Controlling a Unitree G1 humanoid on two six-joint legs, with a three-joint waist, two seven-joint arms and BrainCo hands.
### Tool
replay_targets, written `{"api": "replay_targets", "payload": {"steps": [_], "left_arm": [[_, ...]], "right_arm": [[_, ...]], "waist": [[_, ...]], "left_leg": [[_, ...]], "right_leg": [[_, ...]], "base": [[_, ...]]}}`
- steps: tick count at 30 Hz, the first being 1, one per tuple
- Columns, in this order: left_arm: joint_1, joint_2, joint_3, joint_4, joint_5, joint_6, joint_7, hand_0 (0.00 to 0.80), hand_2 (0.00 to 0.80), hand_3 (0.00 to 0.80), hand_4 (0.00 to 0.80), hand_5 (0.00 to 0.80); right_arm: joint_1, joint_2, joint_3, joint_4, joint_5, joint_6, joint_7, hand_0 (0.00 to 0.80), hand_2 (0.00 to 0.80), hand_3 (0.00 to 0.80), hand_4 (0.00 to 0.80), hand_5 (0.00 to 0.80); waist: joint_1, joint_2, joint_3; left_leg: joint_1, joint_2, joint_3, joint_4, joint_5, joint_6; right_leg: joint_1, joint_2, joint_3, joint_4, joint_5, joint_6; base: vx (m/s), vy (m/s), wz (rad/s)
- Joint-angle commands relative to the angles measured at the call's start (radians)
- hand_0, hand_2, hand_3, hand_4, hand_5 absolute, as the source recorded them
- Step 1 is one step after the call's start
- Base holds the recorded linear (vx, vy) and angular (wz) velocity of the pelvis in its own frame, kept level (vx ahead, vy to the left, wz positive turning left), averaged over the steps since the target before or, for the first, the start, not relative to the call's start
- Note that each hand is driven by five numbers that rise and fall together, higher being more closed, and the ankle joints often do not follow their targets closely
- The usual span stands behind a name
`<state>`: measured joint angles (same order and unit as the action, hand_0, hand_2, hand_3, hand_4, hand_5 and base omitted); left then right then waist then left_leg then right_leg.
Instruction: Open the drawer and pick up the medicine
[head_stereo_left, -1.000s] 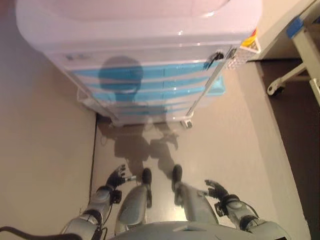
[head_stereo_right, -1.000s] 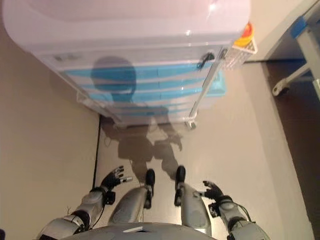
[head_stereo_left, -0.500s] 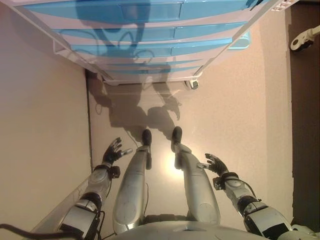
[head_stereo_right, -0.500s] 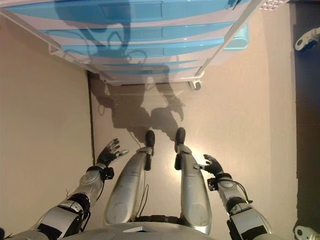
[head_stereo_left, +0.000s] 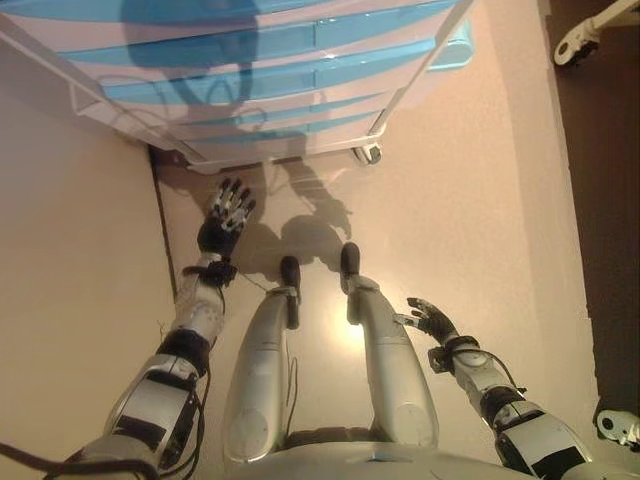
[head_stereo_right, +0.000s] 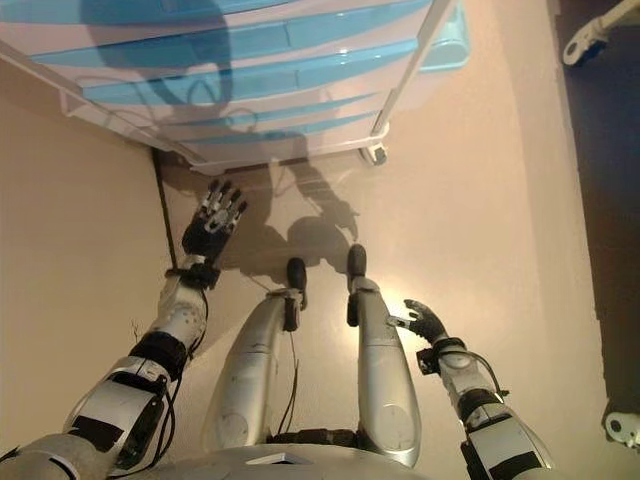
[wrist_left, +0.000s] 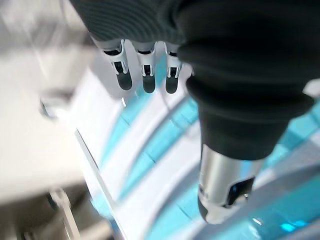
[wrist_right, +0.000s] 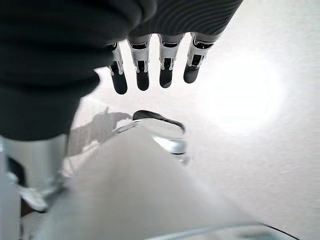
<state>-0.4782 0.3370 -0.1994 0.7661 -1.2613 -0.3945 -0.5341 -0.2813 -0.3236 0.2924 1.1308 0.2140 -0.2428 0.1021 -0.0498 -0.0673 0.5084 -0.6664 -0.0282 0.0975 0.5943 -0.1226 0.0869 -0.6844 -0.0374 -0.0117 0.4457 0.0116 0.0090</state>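
My left hand (head_stereo_left: 225, 215) is raised and stretched forward over the beige floor (head_stereo_left: 470, 220), fingers spread straight, holding nothing. Its tips point at the low front corner of the white wheeled cabinet with blue drawer fronts (head_stereo_left: 270, 90), near it but apart. From my left wrist, those blue drawer fronts (wrist_left: 165, 145) stripe across the space past my dark-tipped fingers (wrist_left: 145, 75), white bands between them, and no finger touches any of them. Every drawer front I can see sits flush, all of them closed. The medicine is nowhere to be seen; neither hand has it.

My right hand (head_stereo_right: 420, 320) hangs low at my side, well back from the cabinet, fingers loosely bent and relaxed around nothing. My right wrist camera shows the fingers (wrist_right: 150, 70) in a row over pale floor, again nothing between them and the thumb.

The cabinet stands at the far end of the floor, one small caster (head_stereo_left: 368, 153) under its near right corner. A pale blue bin (head_stereo_left: 455, 45) juts out at its right side. Far right, over the darker strip of floor, a white caster on a white frame leg (head_stereo_left: 585, 30) shows, well apart from the cabinet.
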Motion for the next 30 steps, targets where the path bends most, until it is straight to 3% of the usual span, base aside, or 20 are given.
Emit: {"api": "replay_targets", "payload": {"steps": [1,7,19,27,30], "left_arm": [[0.035,-0.003,0.044,-0.079,-0.095,0.003,-0.102,0.000,0.000,0.000,0.000,0.000],[-0.062,0.014,0.055,-0.187,-0.190,0.049,-0.140,0.000,0.000,0.000,0.000,0.000],[-0.261,0.055,0.099,-0.334,-0.305,0.044,-0.157,0.000,0.000,0.000,0.000,0.000],[-0.332,0.101,0.140,-0.338,-0.407,0.058,-0.216,0.000,0.000,0.000,0.000,0.000],[-0.350,0.121,0.135,-0.321,-0.371,0.068,-0.192,0.000,0.000,0.000,0.000,0.000]], "right_arm": [[0.117,-0.069,0.042,-0.025,-0.018,0.038,0.005,0.000,0.000,0.000,0.000,0.000],[0.138,-0.083,0.059,-0.053,-0.031,0.053,0.000,0.000,0.000,0.000,0.000,0.000],[0.195,-0.083,0.093,-0.020,-0.051,-0.013,0.007,0.000,0.000,0.000,0.000,0.000],[0.206,-0.074,0.120,-0.019,-0.054,-0.024,0.005,0.000,0.000,0.000,0.000,0.000],[0.204,-0.072,0.129,-0.023,-0.047,-0.023,0.006,0.000,0.000,0.000,0.000,0.000]], "waist": [[-0.002,0.032,-0.051],[-0.024,0.027,-0.060],[-0.054,0.005,-0.059],[-0.056,-0.009,-0.053],[-0.055,-0.015,-0.050]], "left_leg": [[-0.008,-0.026,-0.007,-0.037,0.007,0.010],[-0.061,-0.016,0.008,0.046,-0.038,0.017],[-0.063,-0.010,0.014,0.090,-0.076,0.028],[-0.051,-0.008,0.011,0.092,-0.079,0.024],[-0.050,-0.006,0.010,0.095,-0.081,0.023]], "right_leg": [[-0.009,0.050,-0.011,0.093,-0.049,-0.034],[-0.056,0.064,0.007,0.174,-0.080,-0.042],[-0.065,0.097,0.030,0.230,-0.105,-0.055],[-0.047,0.106,0.033,0.226,-0.107,-0.064],[-0.042,0.108,0.030,0.223,-0.106,-0.065]], "base": [[0.024,0.026,-0.06],[0.037,0.036,-0.11],[0.053,-0.007,-0.03],[0.035,-0.022,-0.02],[0.014,-0.041,0.01]]}}
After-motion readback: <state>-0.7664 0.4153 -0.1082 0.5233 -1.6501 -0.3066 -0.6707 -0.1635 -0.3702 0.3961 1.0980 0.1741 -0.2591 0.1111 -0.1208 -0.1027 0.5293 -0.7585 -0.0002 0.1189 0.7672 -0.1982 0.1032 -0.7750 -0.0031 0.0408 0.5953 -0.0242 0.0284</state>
